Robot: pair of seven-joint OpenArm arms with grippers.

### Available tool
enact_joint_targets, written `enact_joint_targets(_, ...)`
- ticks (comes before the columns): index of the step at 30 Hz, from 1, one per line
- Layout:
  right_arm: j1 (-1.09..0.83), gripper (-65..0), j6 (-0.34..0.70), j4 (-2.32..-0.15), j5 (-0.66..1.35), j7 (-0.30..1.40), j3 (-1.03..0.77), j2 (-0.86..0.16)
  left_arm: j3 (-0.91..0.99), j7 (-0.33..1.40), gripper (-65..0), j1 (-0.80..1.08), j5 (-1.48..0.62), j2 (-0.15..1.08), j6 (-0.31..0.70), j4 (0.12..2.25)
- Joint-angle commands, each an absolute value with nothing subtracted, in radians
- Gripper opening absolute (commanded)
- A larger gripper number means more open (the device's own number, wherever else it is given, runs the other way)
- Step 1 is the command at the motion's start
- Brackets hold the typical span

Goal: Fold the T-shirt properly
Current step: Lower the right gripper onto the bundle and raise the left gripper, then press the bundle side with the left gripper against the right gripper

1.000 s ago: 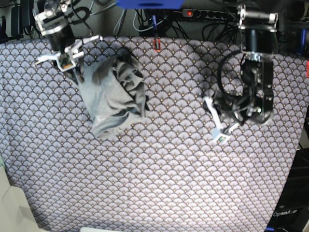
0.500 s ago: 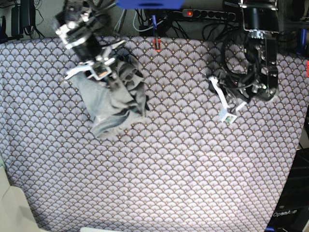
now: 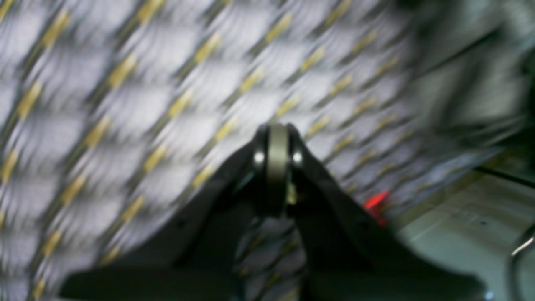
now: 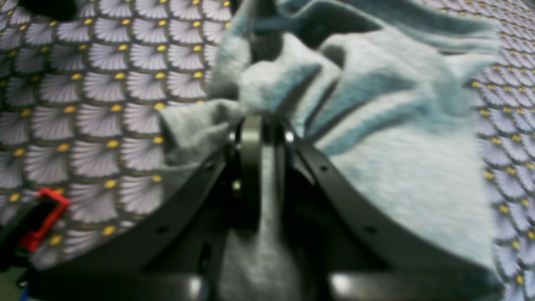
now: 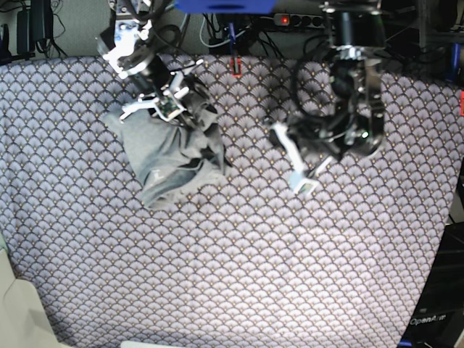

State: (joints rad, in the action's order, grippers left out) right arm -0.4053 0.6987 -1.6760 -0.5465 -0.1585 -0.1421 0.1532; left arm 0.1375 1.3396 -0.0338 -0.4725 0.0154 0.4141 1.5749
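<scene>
The light grey T-shirt lies crumpled in a heap on the back left of the patterned cloth. In the right wrist view the T-shirt fills the right side in bunched folds. My right gripper sits at the heap's upper edge; its fingertips are closed together with grey fabric bunched around and between them. My left gripper hovers over bare cloth to the right of the shirt, well apart from it. In the blurred left wrist view my left gripper is shut and empty.
The purple-white scallop-patterned cloth covers the whole table. A small red clip sits at the back edge; it also shows in the right wrist view. Cables and a power strip lie behind the table.
My right gripper moved right and down from the back left corner onto the shirt's upper edge. My left arm swung left toward the table's middle. The shirt's top shifted slightly.
</scene>
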Motion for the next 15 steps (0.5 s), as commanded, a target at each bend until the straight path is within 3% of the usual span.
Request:
enact_joint_targets(1, -0.403, -60.3, 0.698, -1.69, -0.538, -0.176, -0.142, 0.157, 0.113, 1.331, -65.0, -0.062, -0.489, 0.002, 0.415, 1.586)
enact_joint_targets(6, -0.404, -60.3, 0.698, -1.698, -0.539, -0.176, -0.142, 0.157, 0.033, 1.328, -65.0, -0.093, -0.473, -0.062, 0.414, 1.583)
enact_joint_targets(15, -0.417, -60.3, 0.698, -1.701, -0.539, -0.176, -0.143, 0.157, 0.031, 1.193, -65.0, -0.108, -0.222, -0.157, 0.415, 1.455)
